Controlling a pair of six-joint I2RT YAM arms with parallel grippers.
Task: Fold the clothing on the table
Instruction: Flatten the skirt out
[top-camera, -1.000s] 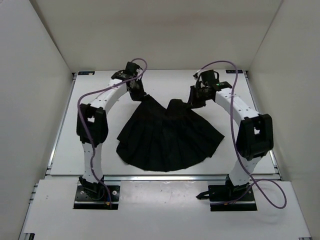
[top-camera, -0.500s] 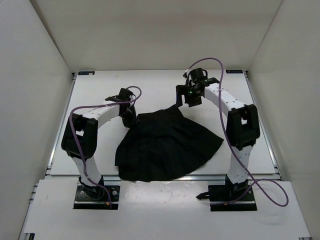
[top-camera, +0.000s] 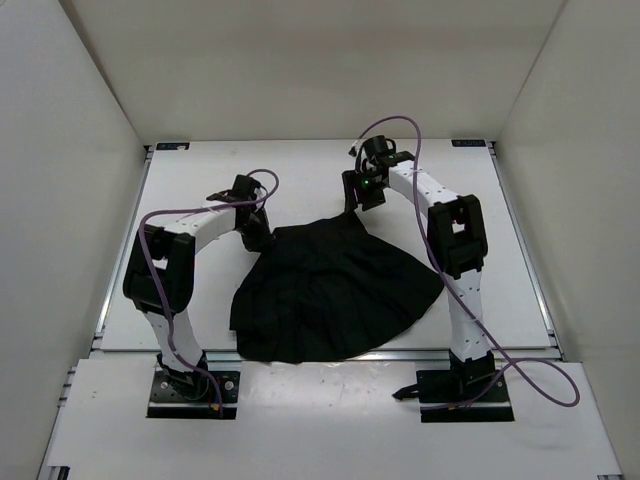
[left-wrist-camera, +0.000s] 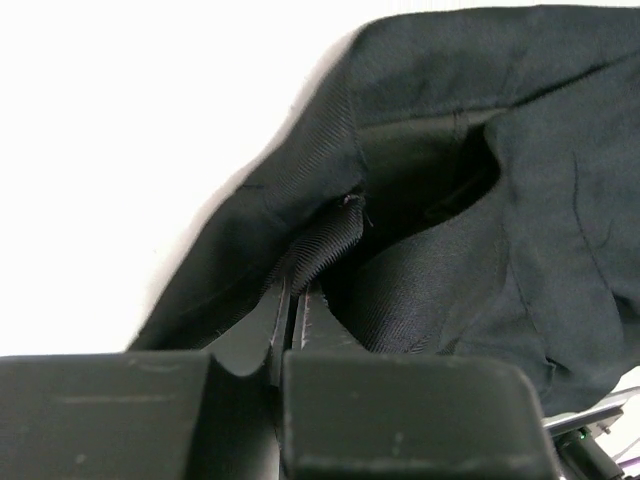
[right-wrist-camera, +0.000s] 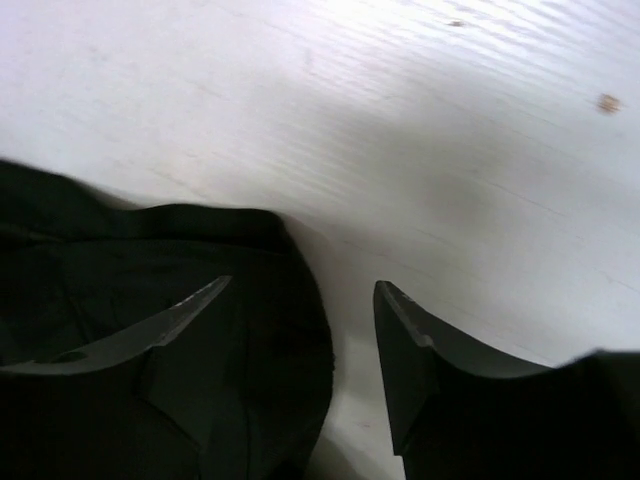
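Though bunched, the black skirt (top-camera: 335, 295) fans out.

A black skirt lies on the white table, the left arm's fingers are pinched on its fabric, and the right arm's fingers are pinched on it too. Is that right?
Not quite: the right arm's fingers stand apart and grip nothing, as the right wrist view shows. The skirt does lie on the white table, and the left arm's fingers are pinched on its fabric.

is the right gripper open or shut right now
Open. The right gripper has its fingers apart, the clothing's edge between them; the clothing lies beneath one finger, unpinched.
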